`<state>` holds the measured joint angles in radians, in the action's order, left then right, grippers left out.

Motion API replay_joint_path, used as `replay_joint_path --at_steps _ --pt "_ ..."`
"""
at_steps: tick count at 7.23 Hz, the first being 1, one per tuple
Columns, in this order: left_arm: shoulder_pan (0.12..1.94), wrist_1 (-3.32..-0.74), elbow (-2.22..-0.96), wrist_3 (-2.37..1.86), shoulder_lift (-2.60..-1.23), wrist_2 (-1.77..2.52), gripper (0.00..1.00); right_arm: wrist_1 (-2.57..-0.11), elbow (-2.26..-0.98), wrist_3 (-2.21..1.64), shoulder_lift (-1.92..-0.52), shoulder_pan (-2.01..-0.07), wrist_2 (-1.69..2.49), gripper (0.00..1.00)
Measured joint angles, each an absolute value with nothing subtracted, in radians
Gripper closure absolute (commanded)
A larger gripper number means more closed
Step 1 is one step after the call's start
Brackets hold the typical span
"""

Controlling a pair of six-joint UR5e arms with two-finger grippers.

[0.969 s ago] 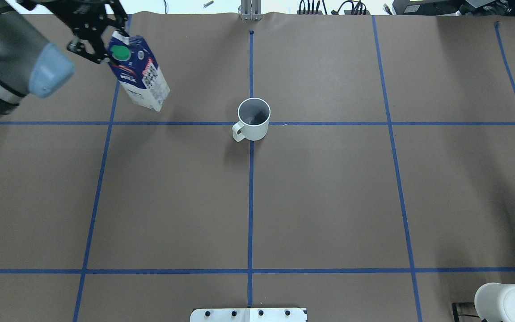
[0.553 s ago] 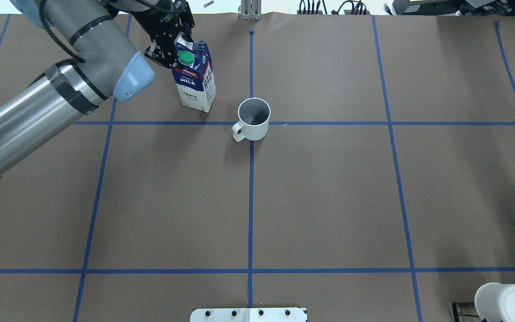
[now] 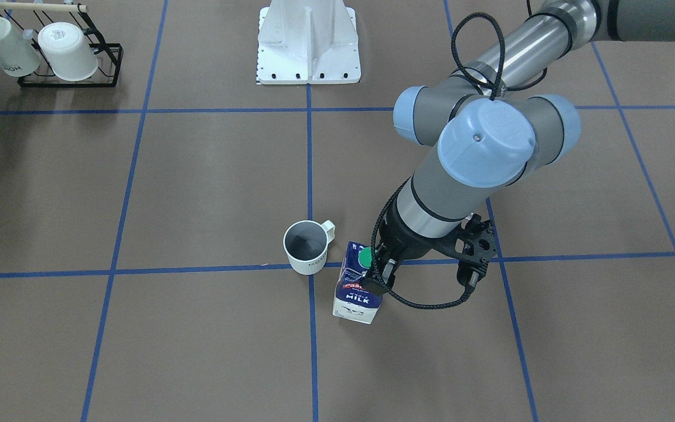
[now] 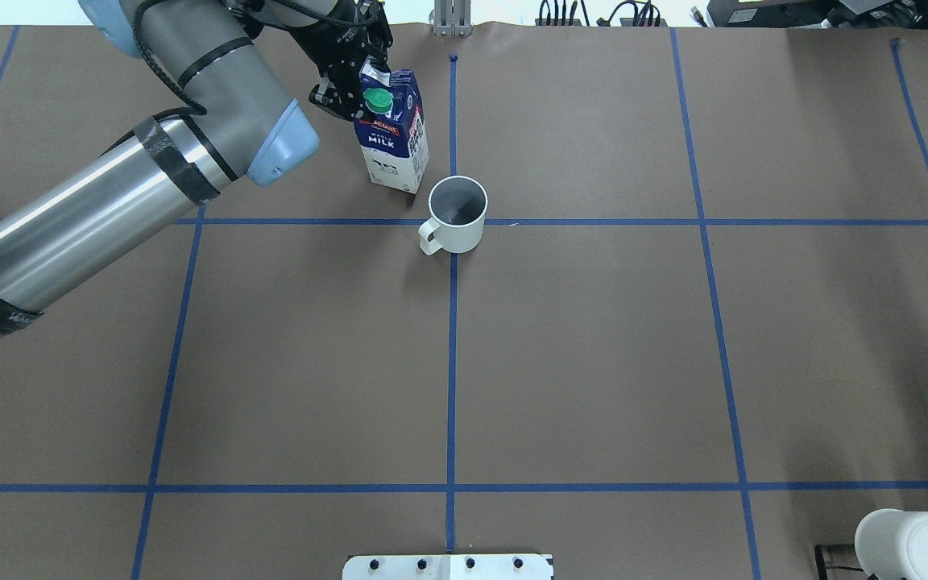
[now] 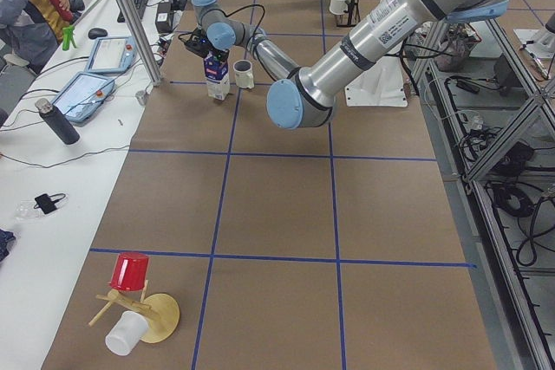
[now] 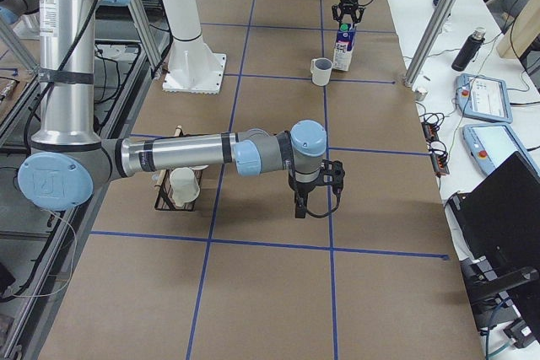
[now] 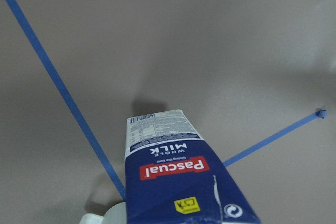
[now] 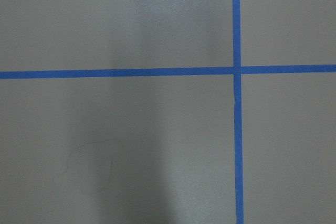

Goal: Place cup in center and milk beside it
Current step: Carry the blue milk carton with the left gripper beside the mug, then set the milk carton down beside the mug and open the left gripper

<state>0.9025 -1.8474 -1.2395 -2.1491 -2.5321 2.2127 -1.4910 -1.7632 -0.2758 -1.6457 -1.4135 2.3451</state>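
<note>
The cup [image 4: 457, 213] is a white mug with a dark inside, standing where two blue tape lines cross; it also shows in the front view [image 3: 307, 246]. The milk [image 4: 391, 137] is a blue and white carton with a green cap, just beyond and left of the cup in the overhead view, and close beside it in the front view [image 3: 358, 293]. My left gripper [image 4: 363, 76] is shut around the carton's upper part. I cannot tell if the carton's base touches the table. My right gripper [image 6: 314, 200] shows open in the exterior right view.
A black rack [image 3: 68, 79] holds two other white mugs [image 3: 68, 53] at the table's corner on the robot's right. A white base plate [image 3: 308, 41] lies near the robot. A red cup [image 5: 130, 270] and wooden stand sit at the far left end.
My left arm has carried the milk carton to the right, from the far left to just beside the cup, and it now hangs more upright. The cup has not moved.
</note>
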Motion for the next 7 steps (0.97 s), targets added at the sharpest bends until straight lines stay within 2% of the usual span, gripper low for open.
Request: replay_joint_path --at_steps 3,4,5,7 --pt "0.881 -1.848 -1.236 -2.149 -2.537 2.196 0.27 -1.491 -1.767 -0.276 -1.646 -1.414 2.351 0.00" --pt "0.876 -1.848 -1.236 -2.149 -2.536 2.195 0.11 -1.491 -1.767 -0.276 -1.646 -1.416 2.351 0.00" --pt "0.872 -1.847 -1.236 -2.148 -2.534 2.195 0.03 -1.491 -1.768 -0.276 -1.646 -1.418 2.352 0.00" --pt "0.872 -1.846 -1.252 -2.140 -2.529 2.194 0.03 -1.491 -1.773 -0.275 -1.645 -1.427 2.353 0.00"
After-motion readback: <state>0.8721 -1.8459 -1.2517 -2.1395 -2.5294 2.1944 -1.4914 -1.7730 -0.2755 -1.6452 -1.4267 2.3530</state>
